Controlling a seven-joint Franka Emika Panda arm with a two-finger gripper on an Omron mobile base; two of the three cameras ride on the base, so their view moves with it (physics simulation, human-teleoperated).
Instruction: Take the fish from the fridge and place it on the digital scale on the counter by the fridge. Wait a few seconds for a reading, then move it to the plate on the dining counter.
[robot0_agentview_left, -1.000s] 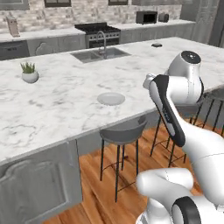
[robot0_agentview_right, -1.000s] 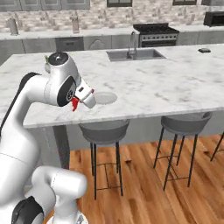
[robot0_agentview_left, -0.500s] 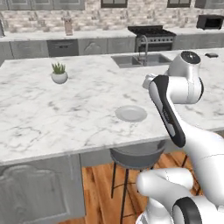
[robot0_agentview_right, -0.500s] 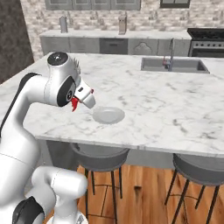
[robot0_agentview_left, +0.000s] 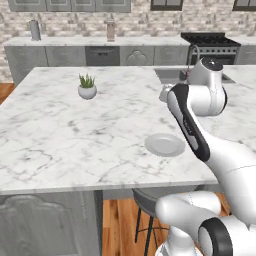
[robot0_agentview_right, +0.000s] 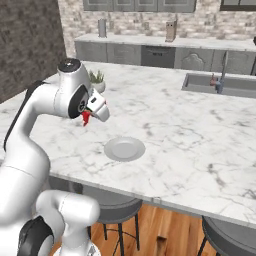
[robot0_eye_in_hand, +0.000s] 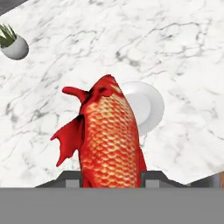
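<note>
Left base view: against the picture half a second ago the whole scene has slid right, so the camera has moved, not the things. The plate (robot0_agentview_left: 165, 145) now lies left of the arm's forearm near the front edge of the surface (robot0_agentview_left: 75, 130), and the potted plant (robot0_agentview_left: 87, 87) sits well beyond the plate, to its left. The sink (robot0_agentview_left: 172, 75) shows behind the arm.

Right base view: the same shift shows here; the plate (robot0_agentview_right: 124, 149) has gone from beside the hand to below and right of it. The gripper (robot0_agentview_right: 86, 118) hangs above the surface, left of the plate and apart from it, with the fish (robot0_agentview_right: 85, 118) dangling red from its fingers, clamped on it. The plant (robot0_agentview_right: 97, 80) stands beyond the arm, farther back than the plate.

Hand view: the fish (robot0_eye_in_hand: 109, 140) rises from between the finger tips, head up, fins spread to its left. Behind it the plate (robot0_eye_in_hand: 151, 107) peeks out at its right, partly hidden by the fish. The plant (robot0_eye_in_hand: 12, 43) sits far up-left of the plate.
</note>
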